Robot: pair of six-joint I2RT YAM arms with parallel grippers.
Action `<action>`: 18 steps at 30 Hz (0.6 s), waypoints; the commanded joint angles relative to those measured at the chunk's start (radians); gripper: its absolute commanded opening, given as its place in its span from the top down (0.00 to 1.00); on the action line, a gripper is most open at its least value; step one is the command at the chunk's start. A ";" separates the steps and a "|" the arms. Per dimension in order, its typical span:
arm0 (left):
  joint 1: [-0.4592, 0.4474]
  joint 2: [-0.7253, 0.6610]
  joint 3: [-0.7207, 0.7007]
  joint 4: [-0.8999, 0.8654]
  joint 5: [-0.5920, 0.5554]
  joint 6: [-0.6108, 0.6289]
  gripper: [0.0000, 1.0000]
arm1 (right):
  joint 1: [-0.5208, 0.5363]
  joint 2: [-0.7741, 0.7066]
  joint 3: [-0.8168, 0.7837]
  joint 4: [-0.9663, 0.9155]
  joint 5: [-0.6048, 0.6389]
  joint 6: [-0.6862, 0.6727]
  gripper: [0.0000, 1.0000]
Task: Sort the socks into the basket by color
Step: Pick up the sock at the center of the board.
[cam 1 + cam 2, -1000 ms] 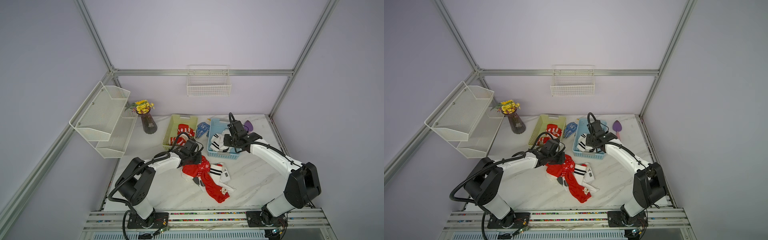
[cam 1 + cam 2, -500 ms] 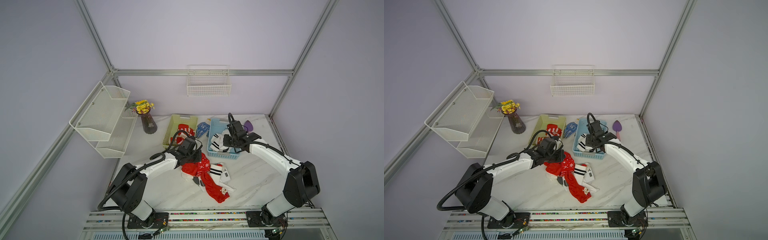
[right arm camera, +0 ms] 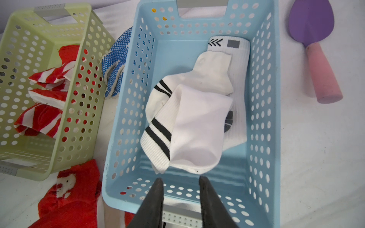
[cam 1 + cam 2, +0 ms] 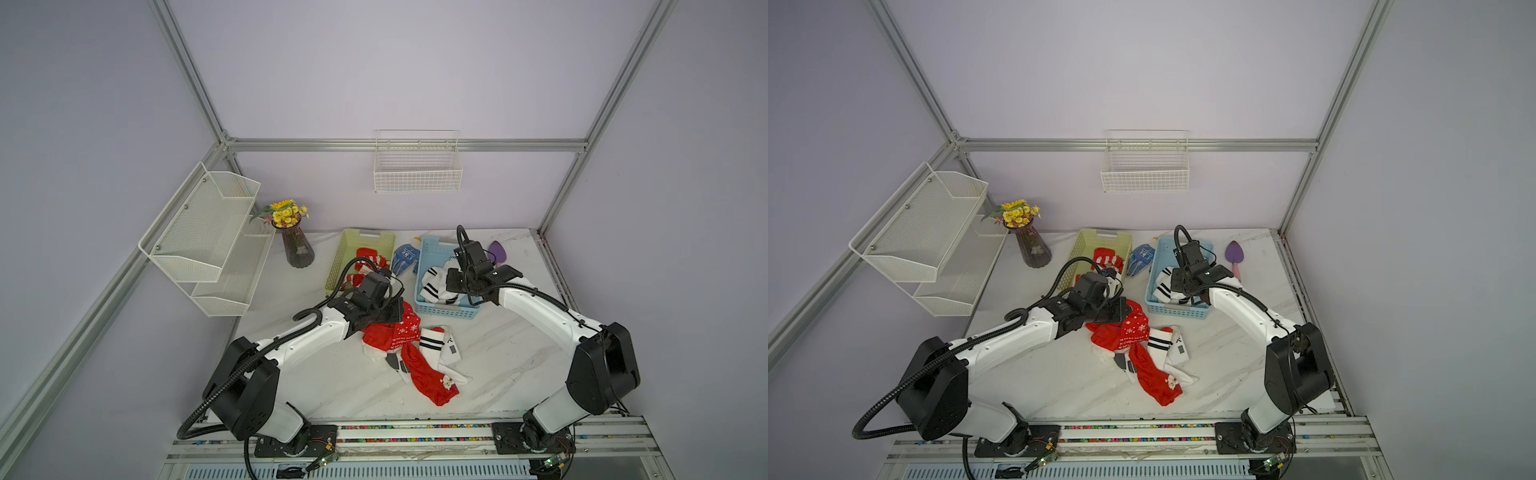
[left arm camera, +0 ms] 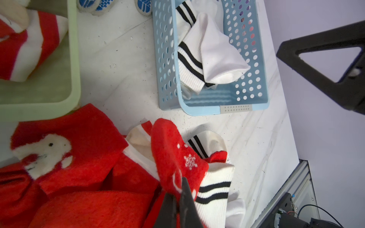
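Since a second ago the left arm's elbow has been sinking lower toward the table, while the left gripper (image 5: 177, 189) is rising over the far edge of the sock pile (image 4: 415, 357); the right arm is holding as before.

Grip: the left jaws are clamping tight on a fold of the red snowflake sock (image 5: 177, 154), just off the near corner of the green basket (image 5: 75, 59). The right gripper (image 3: 180, 183) is hovering over the near wall of the blue basket (image 3: 264, 98), its jaws standing parted with nothing between them.

Contents: white socks (image 3: 197, 122) with black stripes are lying in the blue basket and red-and-white striped socks (image 3: 45, 116) in the green one. Mixed red and white socks are lying tangled mid-table.

Clearances: blue dotted gloves (image 4: 403, 257) are filling the gap between the baskets. A purple trowel (image 4: 1234, 255) is lying between the blue basket and the right edge. Bare table (image 4: 511, 365) is running open from the pile to the right arm.

Markings: one cuff in the blue basket is showing black chevrons and a grey patch (image 3: 233, 43); any lettering is too small to read.
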State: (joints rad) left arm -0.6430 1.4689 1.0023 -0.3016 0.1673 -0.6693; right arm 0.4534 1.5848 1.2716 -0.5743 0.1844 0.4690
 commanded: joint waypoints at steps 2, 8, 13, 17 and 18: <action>-0.009 -0.048 0.075 -0.009 0.013 0.009 0.99 | -0.005 0.000 0.026 0.024 -0.006 0.000 0.66; -0.025 -0.121 0.096 -0.053 -0.008 0.016 0.98 | -0.005 -0.002 0.025 0.028 -0.010 0.000 0.66; -0.033 -0.144 0.117 -0.077 -0.015 0.020 0.98 | -0.005 -0.001 0.025 0.031 -0.013 0.000 0.66; -0.037 -0.150 0.135 -0.094 -0.013 0.025 0.99 | -0.004 -0.003 0.025 0.032 -0.014 0.000 0.66; -0.038 -0.152 0.139 -0.095 -0.013 0.025 0.98 | -0.004 -0.004 0.025 0.032 -0.014 0.000 0.66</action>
State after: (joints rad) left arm -0.6743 1.3525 1.0763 -0.3882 0.1631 -0.6651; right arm 0.4534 1.5848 1.2716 -0.5682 0.1787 0.4690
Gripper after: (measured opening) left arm 0.048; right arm 0.343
